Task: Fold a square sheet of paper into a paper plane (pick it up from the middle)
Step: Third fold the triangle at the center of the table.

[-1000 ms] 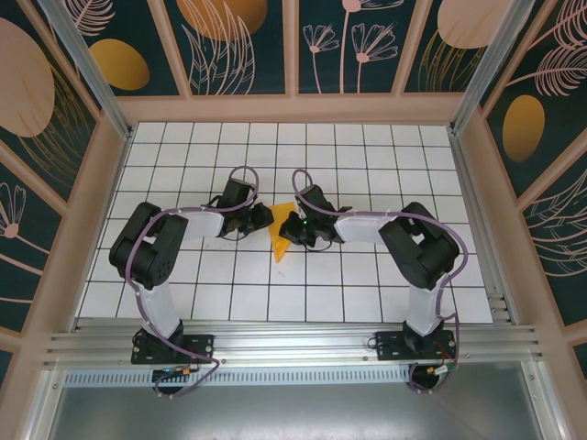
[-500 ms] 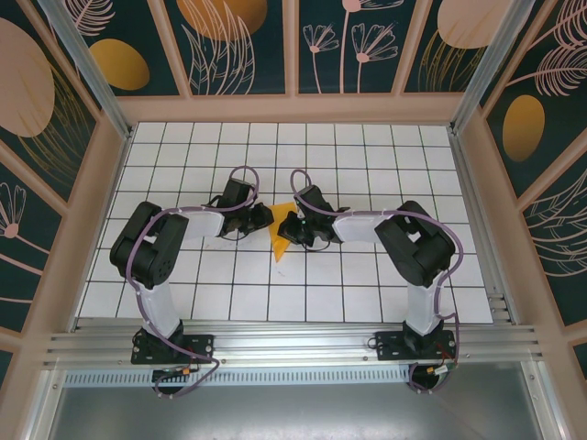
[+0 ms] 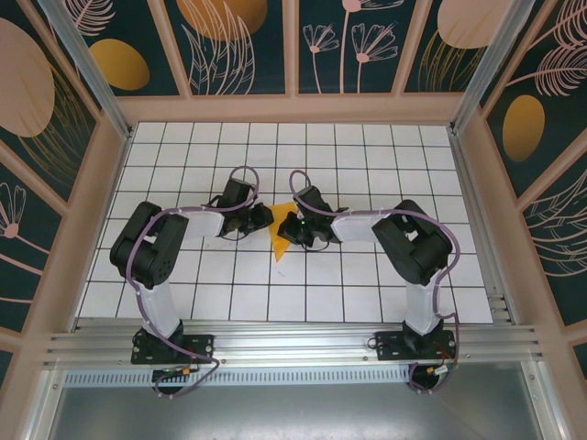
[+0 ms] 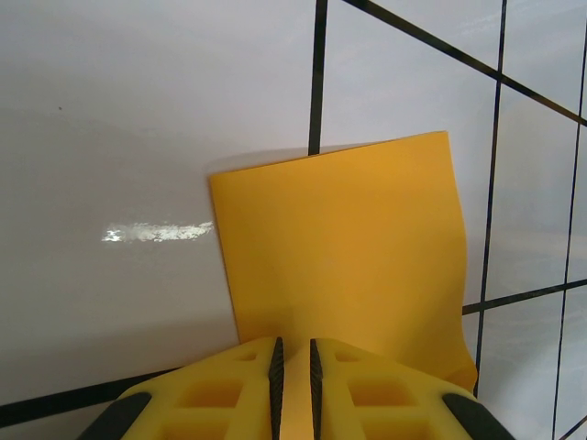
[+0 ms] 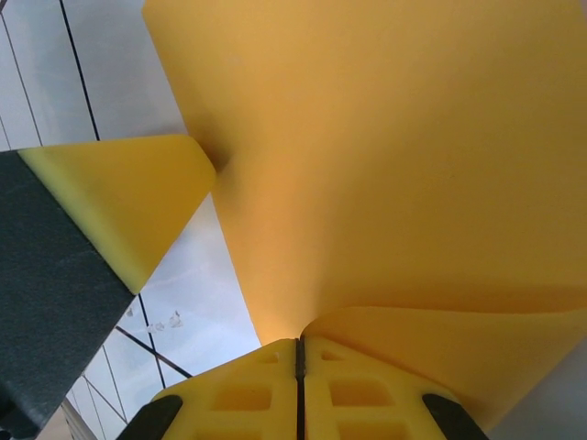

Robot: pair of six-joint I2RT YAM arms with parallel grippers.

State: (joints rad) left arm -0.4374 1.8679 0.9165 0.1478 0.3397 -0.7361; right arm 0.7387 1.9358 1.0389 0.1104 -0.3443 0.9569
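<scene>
both arms meet at mid-table, with the square sheet of paper, a creased orange wedge, caught between them over the white grid table, its tip pointing toward the near edge. left gripper has its yellow pads slightly apart over the sheet, a sliver of orange showing between them. right gripper is pressed tight, pinching a curled fold of the same sheet.

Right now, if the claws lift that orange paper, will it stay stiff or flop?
Probably flops: the paper curls over where the right claw pinches it. Likely very light, since it looks thin. It may crease easily; its corner by the left claw bends.
</scene>
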